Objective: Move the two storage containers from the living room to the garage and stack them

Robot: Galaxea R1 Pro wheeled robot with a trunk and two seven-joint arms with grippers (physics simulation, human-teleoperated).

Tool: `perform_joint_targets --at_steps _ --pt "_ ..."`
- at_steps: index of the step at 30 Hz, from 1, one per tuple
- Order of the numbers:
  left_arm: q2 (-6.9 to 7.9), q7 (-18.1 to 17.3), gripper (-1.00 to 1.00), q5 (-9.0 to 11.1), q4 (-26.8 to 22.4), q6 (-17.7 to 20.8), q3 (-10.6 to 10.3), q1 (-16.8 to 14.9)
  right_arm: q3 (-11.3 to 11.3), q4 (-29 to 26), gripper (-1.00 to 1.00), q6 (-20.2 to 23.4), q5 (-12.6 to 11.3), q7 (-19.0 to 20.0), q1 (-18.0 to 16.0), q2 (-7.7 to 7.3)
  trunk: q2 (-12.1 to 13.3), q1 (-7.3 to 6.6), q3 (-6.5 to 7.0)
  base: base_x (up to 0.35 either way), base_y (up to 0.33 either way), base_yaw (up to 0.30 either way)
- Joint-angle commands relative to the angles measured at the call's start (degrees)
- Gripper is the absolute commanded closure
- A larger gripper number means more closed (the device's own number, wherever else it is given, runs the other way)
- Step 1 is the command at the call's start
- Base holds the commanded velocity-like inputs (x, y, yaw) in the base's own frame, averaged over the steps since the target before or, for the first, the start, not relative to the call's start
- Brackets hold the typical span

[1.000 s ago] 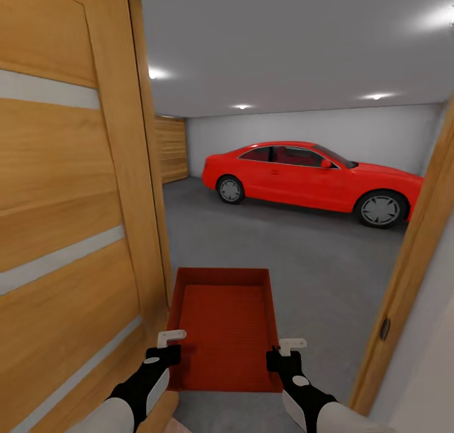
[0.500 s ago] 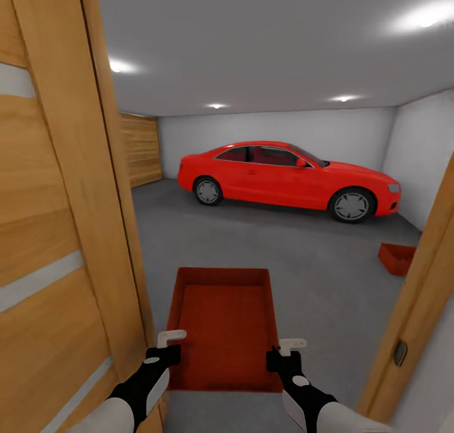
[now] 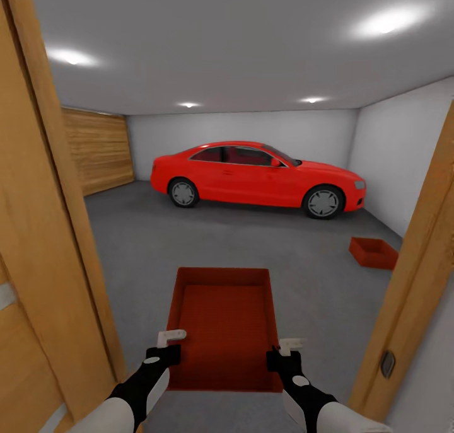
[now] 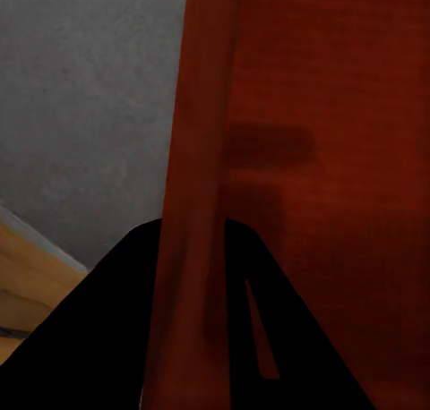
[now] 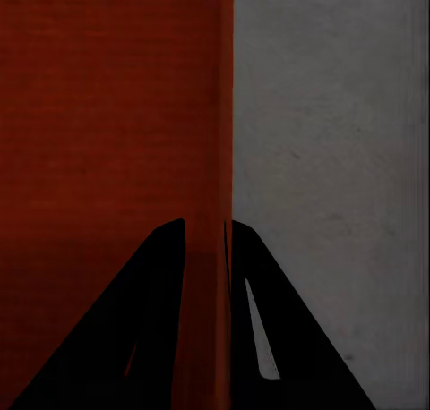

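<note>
From the head view, the carried storage container hung at the doorway, its long axis running from 6 to 12 o'clock, straight away from the robot. The left gripper pinched its left wall near the close end and the right gripper pinched its right wall, each arm equally near. The second storage container sat on the grey concrete floor at about 2 o'clock, well apart, beside the right-hand white wall and short of the red car. The wooden door frame stood between the robot and that target, so the judged next move was forward, then right.

The left wrist view showed what the head view could not: the dark fingers straddled the thin red wall, one on each face, closed on it.

The right wrist view showed the same clamp, fingers either side of the wall edge, with bare concrete beyond.
</note>
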Motion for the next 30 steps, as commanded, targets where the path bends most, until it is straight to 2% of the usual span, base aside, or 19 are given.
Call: perform_joint_targets --at_steps 1,5,13,30 --pt "0.05 0.4 1.00 0.2 0.0 0.4 1.2 0.0 -2.9 -0.1 1.00 -0.5 1.3 -0.1 -0.1 0.04 -0.1 0.04 -0.10 0.162 0.000 -0.255" --pt "0.05 0.3 1.00 0.3 0.0 0.4 1.2 0.0 -2.9 -0.1 1.00 -0.5 1.3 -0.1 -0.1 0.04 -0.1 0.04 -0.10 0.241 0.043 -0.183" --pt "0.05 0.3 1.00 0.3 0.0 0.4 1.2 0.0 -2.9 -0.1 1.00 -0.5 1.3 -0.1 -0.1 0.04 -0.1 0.04 -0.09 0.292 0.151 -0.033" --pt "0.05 0.3 1.00 0.2 0.0 0.4 1.2 0.0 -2.9 -0.1 1.00 -0.5 1.3 -0.1 -0.1 0.04 -0.1 0.04 0.39 0.298 0.179 -0.224"
